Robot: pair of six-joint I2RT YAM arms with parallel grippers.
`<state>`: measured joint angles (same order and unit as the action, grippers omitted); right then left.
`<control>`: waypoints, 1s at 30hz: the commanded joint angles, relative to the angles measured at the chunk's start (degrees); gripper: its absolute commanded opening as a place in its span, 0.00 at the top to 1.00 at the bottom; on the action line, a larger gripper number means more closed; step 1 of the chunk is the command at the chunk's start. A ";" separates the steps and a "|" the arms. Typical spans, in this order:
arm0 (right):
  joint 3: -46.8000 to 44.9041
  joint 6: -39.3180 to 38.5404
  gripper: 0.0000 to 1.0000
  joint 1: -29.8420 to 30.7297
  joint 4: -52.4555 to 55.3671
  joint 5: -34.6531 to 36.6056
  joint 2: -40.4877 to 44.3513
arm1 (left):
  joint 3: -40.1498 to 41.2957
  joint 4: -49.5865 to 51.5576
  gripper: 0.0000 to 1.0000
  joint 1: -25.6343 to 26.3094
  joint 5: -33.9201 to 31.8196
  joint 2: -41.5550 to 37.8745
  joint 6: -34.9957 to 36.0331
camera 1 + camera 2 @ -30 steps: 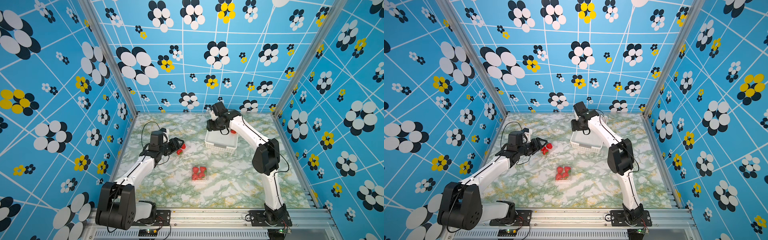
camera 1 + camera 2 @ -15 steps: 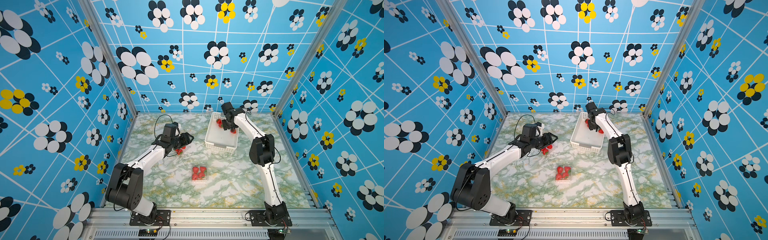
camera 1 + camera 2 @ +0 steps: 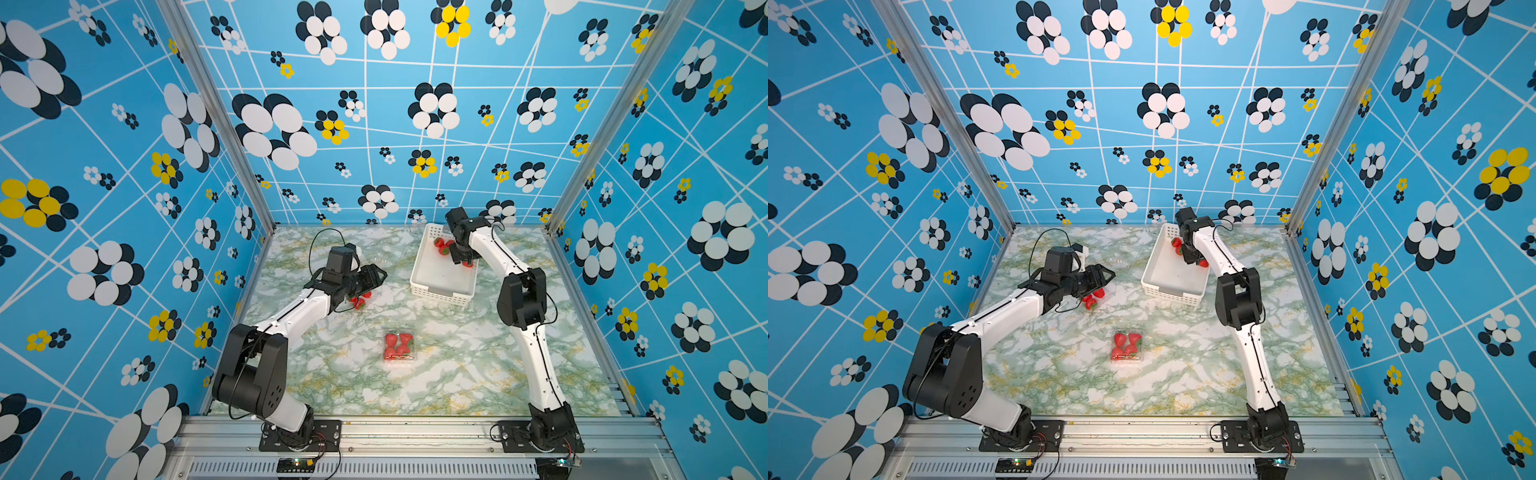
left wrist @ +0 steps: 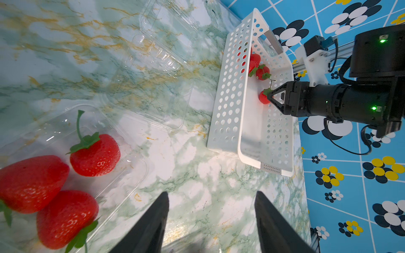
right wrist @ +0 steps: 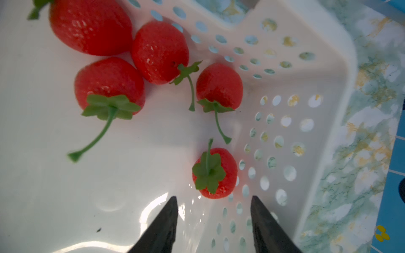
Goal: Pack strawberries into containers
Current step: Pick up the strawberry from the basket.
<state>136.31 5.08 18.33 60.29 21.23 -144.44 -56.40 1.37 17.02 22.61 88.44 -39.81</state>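
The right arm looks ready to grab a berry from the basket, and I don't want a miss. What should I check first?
1. Right gripper open: ok.
2. Nearest strawberry lined up between its jaws: ok.
3. That berry apart from the other four: ok.
4. Finger room by the basket wall: cannot tell.
5. Left gripper open, empty: ok.
6. Container by it open, three berries inside: ok.
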 commanded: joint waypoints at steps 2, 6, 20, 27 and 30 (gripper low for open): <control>2.87 -0.41 0.45 -0.76 1.67 -0.96 -3.02 | -0.99 0.92 0.36 0.21 -0.90 0.25 0.28; 4.29 -0.43 0.46 -0.75 1.89 -0.70 -4.57 | -0.99 0.92 0.36 -0.05 -0.73 0.41 0.34; 5.26 -1.20 0.38 -0.90 -2.27 -7.60 -5.89 | -1.34 1.01 0.37 -0.40 -0.47 1.36 0.31; 5.36 -1.34 0.36 -1.03 -3.85 -10.50 -6.91 | -1.69 1.52 0.37 -0.71 -0.46 1.38 0.41; 5.45 -1.14 0.36 -1.10 -4.56 -10.85 -7.30 | -1.74 1.62 0.37 -0.76 -0.62 1.29 0.42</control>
<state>140.29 4.21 17.72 56.55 12.45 -149.88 -56.42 1.98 16.84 22.44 89.17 -39.81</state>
